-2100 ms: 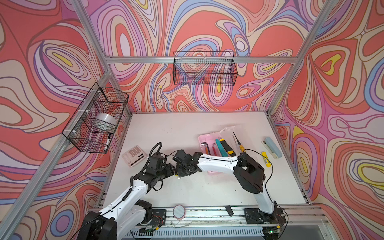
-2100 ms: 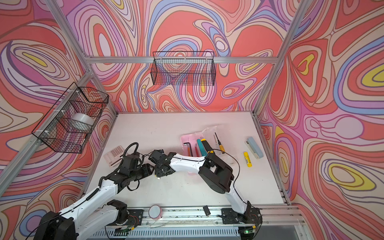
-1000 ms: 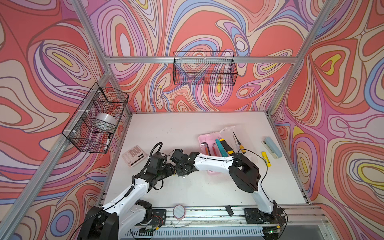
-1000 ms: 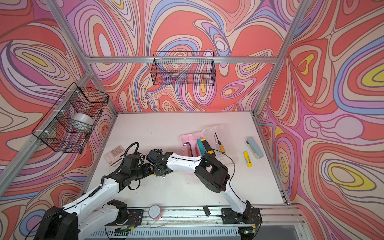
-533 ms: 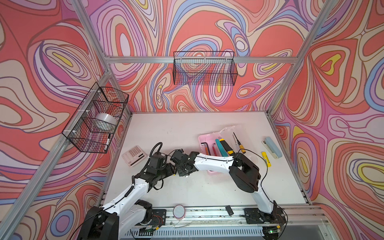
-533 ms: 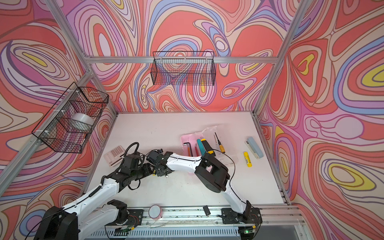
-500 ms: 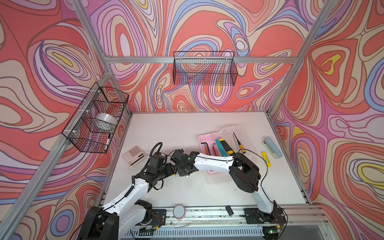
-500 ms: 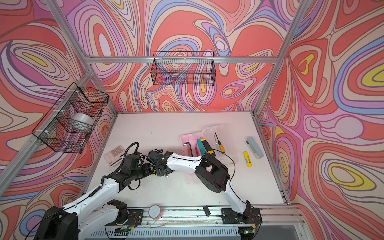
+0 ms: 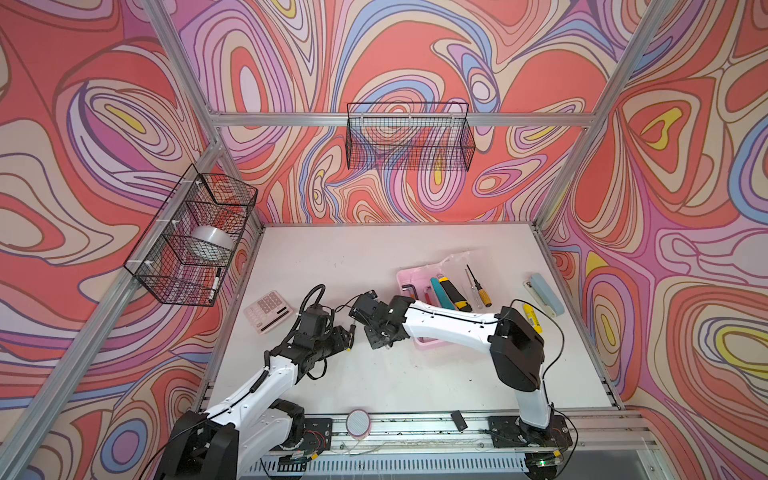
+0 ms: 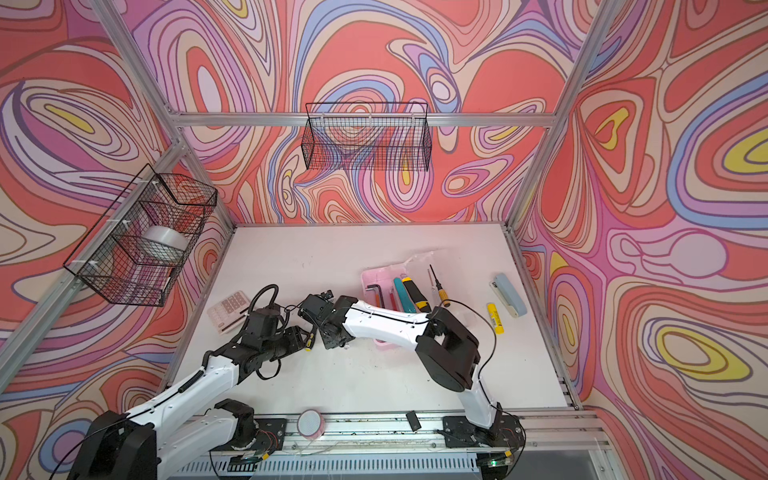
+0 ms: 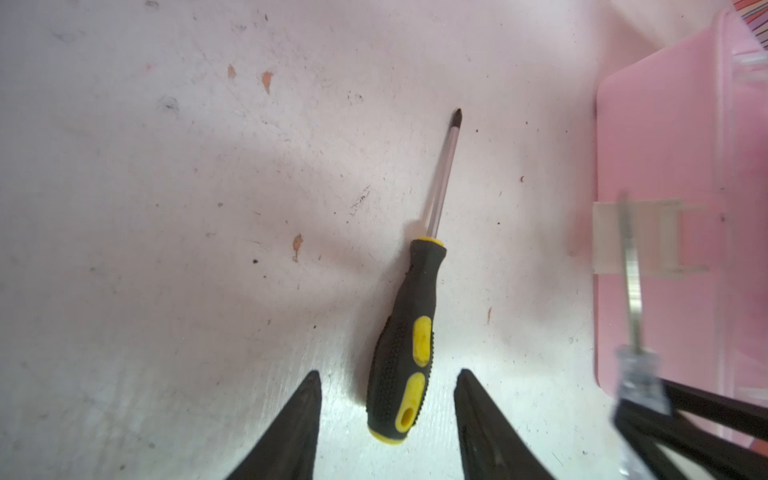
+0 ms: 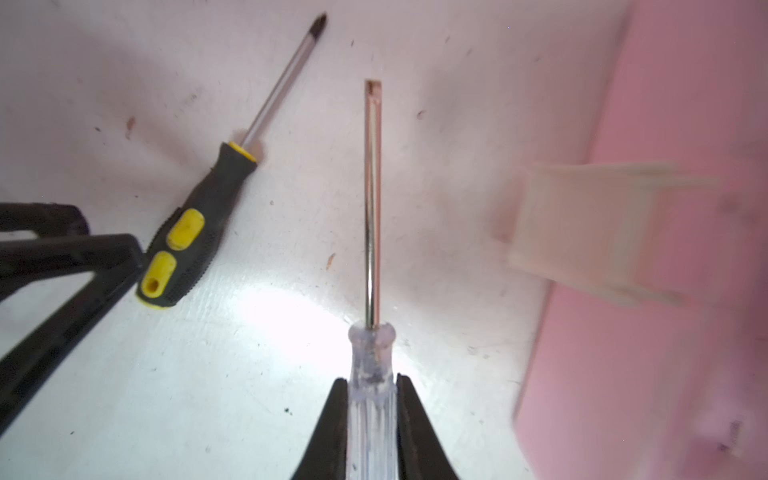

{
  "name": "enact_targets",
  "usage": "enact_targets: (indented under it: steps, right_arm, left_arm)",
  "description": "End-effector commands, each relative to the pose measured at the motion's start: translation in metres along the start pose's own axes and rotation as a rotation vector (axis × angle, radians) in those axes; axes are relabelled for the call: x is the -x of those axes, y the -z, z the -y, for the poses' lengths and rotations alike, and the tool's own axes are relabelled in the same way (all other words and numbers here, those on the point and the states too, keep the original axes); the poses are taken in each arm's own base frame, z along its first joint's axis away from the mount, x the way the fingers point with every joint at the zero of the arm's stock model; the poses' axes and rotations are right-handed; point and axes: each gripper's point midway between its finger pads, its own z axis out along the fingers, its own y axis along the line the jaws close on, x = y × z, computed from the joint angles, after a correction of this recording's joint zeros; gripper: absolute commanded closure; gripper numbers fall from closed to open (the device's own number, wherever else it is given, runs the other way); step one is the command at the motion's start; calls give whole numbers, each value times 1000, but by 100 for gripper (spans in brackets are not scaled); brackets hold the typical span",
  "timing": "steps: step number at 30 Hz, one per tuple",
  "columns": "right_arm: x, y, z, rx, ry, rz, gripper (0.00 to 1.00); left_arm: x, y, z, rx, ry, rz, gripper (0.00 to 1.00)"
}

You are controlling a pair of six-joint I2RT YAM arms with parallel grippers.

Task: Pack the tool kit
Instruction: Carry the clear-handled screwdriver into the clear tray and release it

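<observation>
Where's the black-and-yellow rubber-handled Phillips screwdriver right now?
In the left wrist view the black-and-yellow Phillips screwdriver lies flat on the white table, handle end between the jaws of the open left gripper, beside the pale pink plastic case.

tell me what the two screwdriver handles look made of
The clear-handled screwdriver: handle looks like hard plastic, see-through and glossy. The black-and-yellow screwdriver: handle seems rubbery, matte black with a dotted grip texture, with smoother yellow inserts, probably plastic. Both shafts look like polished metal, catching bright reflections.
</observation>
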Motion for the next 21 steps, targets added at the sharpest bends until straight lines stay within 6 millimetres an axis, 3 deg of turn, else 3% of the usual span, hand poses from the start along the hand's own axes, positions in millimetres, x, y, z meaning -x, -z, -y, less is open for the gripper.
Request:
enact_targets:
  steps: [1,5,10,12,15,21]
  right_arm:
    - [18,43,60,-163,0,82,100]
    - [30,81,149,-291,-90,137,100]
    - [26,100,259,-435,-193,141,100]
    - [24,100,283,-425,-236,153,100]
    - [21,98,304,-426,-262,159,100]
    - [4,77,329,-532,-236,73,100]
  left_arm:
    - [10,0,8,-19,-1,19,47]
    - [11,-1,10,-27,-1,18,48]
    - [10,-1,9,-26,-6,20,48]
    - [10,0,9,-24,-8,20,48]
    - [10,0,9,-23,-14,21,48]
    - [11,3,7,-14,-20,27,48]
